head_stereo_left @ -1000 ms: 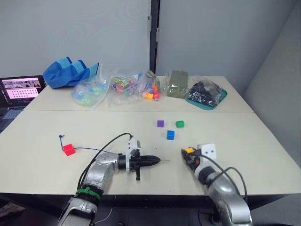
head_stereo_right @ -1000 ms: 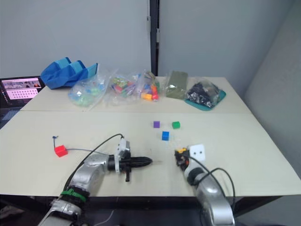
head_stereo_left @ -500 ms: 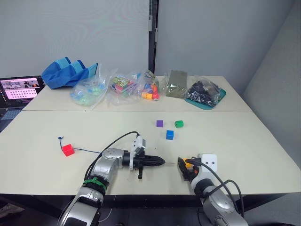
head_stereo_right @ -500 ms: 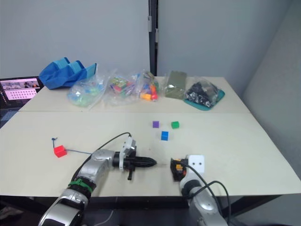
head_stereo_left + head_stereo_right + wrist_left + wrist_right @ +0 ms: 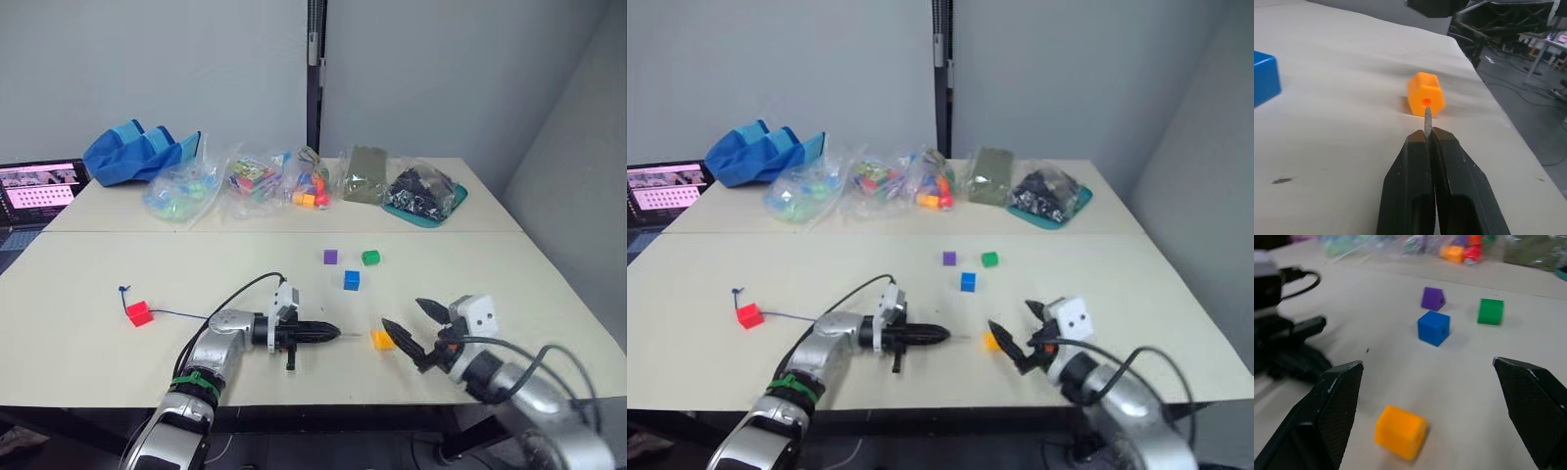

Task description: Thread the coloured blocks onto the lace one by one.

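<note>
The orange-yellow block (image 5: 382, 339) lies on the table, free of both grippers. My left gripper (image 5: 1426, 134) is shut on the lace's pale stiff tip (image 5: 1426, 116), which points at the hole in the orange-yellow block (image 5: 1425, 94) just short of it. My right gripper (image 5: 412, 322) stands open just right of that block, with nothing between its fingers. The thin dark lace (image 5: 181, 314) runs from my left arm to the red block (image 5: 138, 313) at the left. Blue (image 5: 352, 280), purple (image 5: 330, 257) and green (image 5: 370, 258) blocks sit mid-table, beyond the grippers.
Along the back of the table lie clear bags of mixed toys (image 5: 257, 179), a blue cloth bag (image 5: 137, 152), an olive pouch (image 5: 365, 174) and a teal tray (image 5: 428, 194) with black parts. A laptop (image 5: 39, 188) stands at the far left.
My right gripper has opened and let go of the orange-yellow block, which now rests on the table. The right arm has drawn off to the right. The left gripper has kept its grip and place.
</note>
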`<move>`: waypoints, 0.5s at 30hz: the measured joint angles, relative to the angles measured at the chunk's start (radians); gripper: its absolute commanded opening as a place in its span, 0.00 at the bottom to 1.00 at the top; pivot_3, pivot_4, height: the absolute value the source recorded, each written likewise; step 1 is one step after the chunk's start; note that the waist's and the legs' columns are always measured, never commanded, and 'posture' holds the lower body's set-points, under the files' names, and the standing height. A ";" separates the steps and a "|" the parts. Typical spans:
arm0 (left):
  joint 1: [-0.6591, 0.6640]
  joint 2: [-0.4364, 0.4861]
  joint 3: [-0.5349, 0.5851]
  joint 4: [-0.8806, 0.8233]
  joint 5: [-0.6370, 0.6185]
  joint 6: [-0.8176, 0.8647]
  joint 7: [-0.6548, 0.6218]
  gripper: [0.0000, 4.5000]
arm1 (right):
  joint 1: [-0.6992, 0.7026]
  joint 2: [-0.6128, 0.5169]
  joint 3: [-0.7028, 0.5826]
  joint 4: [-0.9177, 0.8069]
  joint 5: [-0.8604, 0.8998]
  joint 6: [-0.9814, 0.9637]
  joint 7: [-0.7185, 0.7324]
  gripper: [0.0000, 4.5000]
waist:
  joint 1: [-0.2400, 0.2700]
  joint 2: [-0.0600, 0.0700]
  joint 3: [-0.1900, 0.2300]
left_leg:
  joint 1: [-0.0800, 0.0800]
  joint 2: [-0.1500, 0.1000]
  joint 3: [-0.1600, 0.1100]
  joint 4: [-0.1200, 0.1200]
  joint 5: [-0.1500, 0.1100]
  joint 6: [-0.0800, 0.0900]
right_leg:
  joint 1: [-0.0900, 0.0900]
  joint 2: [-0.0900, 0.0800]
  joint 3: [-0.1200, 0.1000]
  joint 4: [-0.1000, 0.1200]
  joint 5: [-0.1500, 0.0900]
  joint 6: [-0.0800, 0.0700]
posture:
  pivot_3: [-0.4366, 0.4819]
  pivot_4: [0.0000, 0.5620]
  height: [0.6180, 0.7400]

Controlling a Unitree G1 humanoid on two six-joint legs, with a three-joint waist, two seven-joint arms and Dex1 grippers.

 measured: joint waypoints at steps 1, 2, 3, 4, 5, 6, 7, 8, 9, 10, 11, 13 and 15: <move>0.008 -0.002 0.004 -0.009 -0.002 -0.001 0.009 0.00 | -0.048 -0.078 0.002 0.053 0.000 -0.012 0.079 0.99 | -0.001 0.000 0.000 | 0.000 0.000 0.000 0.000 0.000 0.000 | 0.000 0.000 0.000 0.000 0.000 0.000 | 0.48 0.27 0.81; 0.016 -0.005 0.006 -0.017 -0.003 -0.001 0.017 0.00 | -0.077 -0.118 0.000 0.084 -0.001 -0.025 0.126 0.99 | 0.001 0.000 0.000 | 0.000 0.000 0.000 -0.001 0.000 0.000 | 0.000 0.000 0.000 0.000 0.000 0.000 | 0.48 0.27 0.81; 0.028 -0.005 0.010 -0.030 -0.006 -0.003 0.025 0.00 | -0.122 -0.167 0.013 0.132 -0.005 -0.046 0.198 0.99 | 0.000 0.000 0.000 | 0.001 0.000 0.000 -0.001 0.000 0.001 | 0.000 0.000 0.000 0.000 0.000 0.000 | 0.48 0.27 0.81; 0.039 -0.005 0.011 -0.044 -0.006 -0.004 0.032 0.00 | -0.158 -0.205 0.042 0.168 -0.021 -0.068 0.255 0.99 | -0.001 0.000 0.000 | 0.001 0.000 0.000 -0.001 -0.001 0.001 | 0.001 0.000 0.000 -0.001 0.000 0.000 | 0.48 0.27 0.81; 0.052 -0.006 0.011 -0.063 -0.005 -0.006 0.043 0.00 | -0.202 -0.257 0.092 0.215 -0.051 -0.097 0.325 0.99 | -0.001 0.000 0.000 | 0.001 0.000 0.000 -0.001 -0.001 0.001 | 0.001 0.000 0.000 -0.001 0.000 0.000 | 0.48 0.27 0.81; 0.065 -0.007 0.011 -0.082 -0.005 -0.007 0.054 0.00 | -0.237 -0.294 0.138 0.247 -0.082 -0.125 0.379 0.99 | -0.001 0.000 0.000 | 0.001 0.000 0.000 -0.001 -0.001 0.001 | 0.001 0.000 0.000 -0.002 0.000 0.000 | 0.48 0.27 0.81; 0.076 -0.007 0.010 -0.097 -0.005 -0.008 0.064 0.00 | -0.271 -0.326 0.181 0.276 -0.114 -0.153 0.431 0.99 | 0.000 0.000 0.000 | 0.001 0.000 0.000 -0.001 -0.001 0.001 | 0.001 0.000 0.000 -0.003 0.000 0.000 | 0.48 0.27 0.81; 0.085 -0.008 0.009 -0.111 -0.004 -0.007 0.074 0.00 | -0.305 -0.346 0.216 0.300 -0.140 -0.177 0.476 0.99 | 0.002 0.000 0.000 | 0.001 0.000 0.000 -0.001 -0.001 0.001 | 0.001 0.000 0.000 -0.003 0.000 0.000 | 0.48 0.27 0.81; 0.094 -0.007 0.010 -0.123 -0.005 -0.006 0.080 0.00 | -0.333 -0.351 0.242 0.316 -0.158 -0.194 0.507 0.99 | 0.003 0.000 0.000 | 0.001 0.000 0.000 -0.001 -0.001 0.001 | 0.001 0.000 0.000 -0.003 0.000 0.000 | 0.48 0.27 0.81; 0.103 -0.006 0.011 -0.136 -0.005 -0.005 0.090 0.00 | -0.372 -0.357 0.281 0.333 -0.184 -0.203 0.543 0.99 | 0.001 0.000 0.000 | 0.001 0.000 0.000 -0.001 -0.001 0.001 | 0.001 0.000 0.000 -0.003 0.000 0.000 | 0.48 0.27 0.81; 0.110 -0.005 0.012 -0.148 -0.005 -0.003 0.098 0.00 | -0.402 -0.362 0.317 0.346 -0.210 -0.213 0.569 0.99 | 0.001 0.000 0.000 | 0.001 0.000 0.000 -0.001 -0.001 0.001 | 0.001 0.000 0.000 -0.004 0.000 0.000 | 0.48 0.27 0.81; 0.137 0.000 0.012 -0.184 -0.007 0.001 0.113 0.00 | -0.467 -0.369 0.401 0.370 -0.279 -0.238 0.620 0.99 | 0.000 0.001 0.000 | 0.001 0.000 0.000 -0.001 -0.001 0.001 | 0.001 0.000 0.000 -0.004 0.000 0.000 | 0.48 0.27 0.81; 0.155 0.006 0.013 -0.212 -0.009 0.007 0.122 0.00 | -0.500 -0.355 0.446 0.394 -0.327 -0.244 0.635 0.99 | 0.004 0.000 0.000 | 0.001 0.000 0.000 -0.001 -0.001 0.001 | 0.001 0.000 0.000 -0.004 0.000 0.000 | 0.48 0.27 0.81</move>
